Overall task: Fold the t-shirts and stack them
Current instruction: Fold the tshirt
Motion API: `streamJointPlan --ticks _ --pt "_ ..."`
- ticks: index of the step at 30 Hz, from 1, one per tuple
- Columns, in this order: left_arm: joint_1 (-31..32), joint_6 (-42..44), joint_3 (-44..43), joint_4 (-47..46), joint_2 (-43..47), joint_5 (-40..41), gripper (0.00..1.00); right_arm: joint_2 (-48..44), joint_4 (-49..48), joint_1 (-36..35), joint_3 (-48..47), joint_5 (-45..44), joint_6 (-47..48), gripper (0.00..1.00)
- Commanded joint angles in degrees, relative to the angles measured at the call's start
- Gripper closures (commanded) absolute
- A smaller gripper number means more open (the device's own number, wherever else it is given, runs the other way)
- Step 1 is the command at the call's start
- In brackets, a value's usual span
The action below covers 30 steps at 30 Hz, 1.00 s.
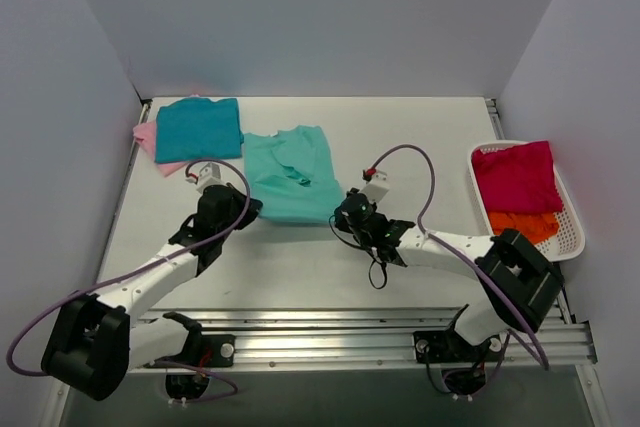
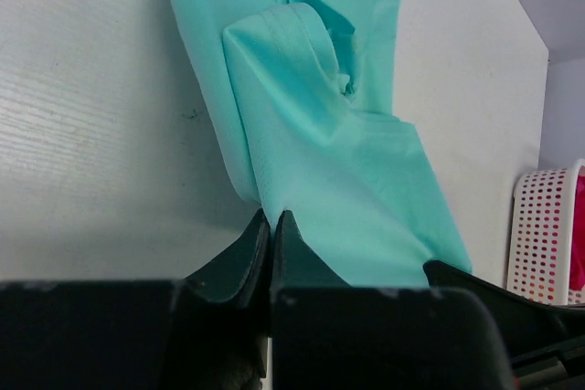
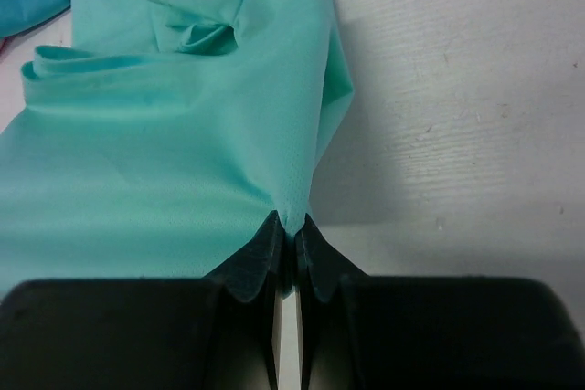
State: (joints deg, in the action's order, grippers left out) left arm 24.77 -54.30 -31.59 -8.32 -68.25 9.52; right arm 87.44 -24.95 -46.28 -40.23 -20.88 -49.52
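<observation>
From above, the mint t-shirt [image 1: 290,175] lies on the table [image 1: 420,137], with the left claw [image 1: 247,209] at its near left corner and the right claw [image 1: 341,215] at its near right corner. In the left wrist view, the left claw [image 2: 271,218] is clenched on the mint t-shirt's [image 2: 311,134] edge. In the right wrist view, the right claw [image 3: 291,224] pinches its corner tight.

Clamps the near corner of the mint t-shirt [image 2: 338,171] in the left gripper [image 2: 271,224], jaws together. Lies folded on the white table [image 2: 91,134], slotted basket [image 2: 544,235] at far right.
</observation>
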Motion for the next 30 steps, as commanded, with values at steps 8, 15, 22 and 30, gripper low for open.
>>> streamJointPlan --ticks 8,15,22,30 --pt "1.06 1.13 3.12 14.37 14.28 0.59 0.98 -19.66 19.84 -6.19 3.84 -8.82 -2.34 1.00" --pt "-1.21 1.39 -0.91 15.97 13.77 4.02 0.98 -16.52 22.49 -4.09 -3.44 -13.04 2.92 1.00" --pt "-4.03 3.06 -8.65 13.87 5.50 4.10 0.98 -6.68 19.07 -0.13 -12.84 -11.46 6.53 1.00" --pt "-12.11 4.56 -16.65 9.99 -8.71 -4.05 0.98 2.38 17.13 5.50 -21.02 -7.07 9.44 1.00"
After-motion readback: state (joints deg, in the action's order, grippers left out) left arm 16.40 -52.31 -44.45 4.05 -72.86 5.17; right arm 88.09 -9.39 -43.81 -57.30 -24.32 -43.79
